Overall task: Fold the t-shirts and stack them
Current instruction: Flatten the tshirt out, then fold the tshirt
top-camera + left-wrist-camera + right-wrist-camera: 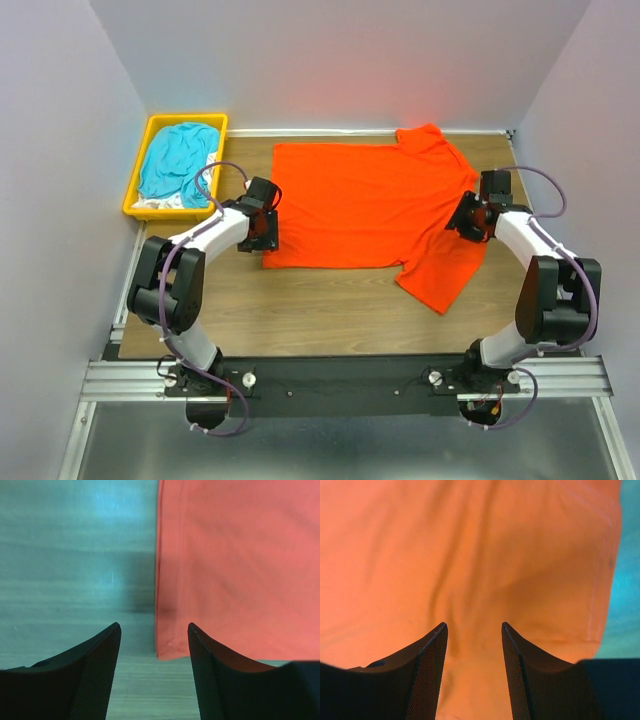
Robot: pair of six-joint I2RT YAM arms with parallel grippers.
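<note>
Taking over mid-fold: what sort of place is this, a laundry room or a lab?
Probably a lab test cell: plain pale wall panels box in the wooden table, an aluminium rail runs along its near edge, and the laundry is just one orange-red t-shirt plus a full yellow bin.

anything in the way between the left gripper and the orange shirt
Nothing visible. The left gripper hangs open right above a corner of the orange shirt, with only bare table beside the hem.
</note>
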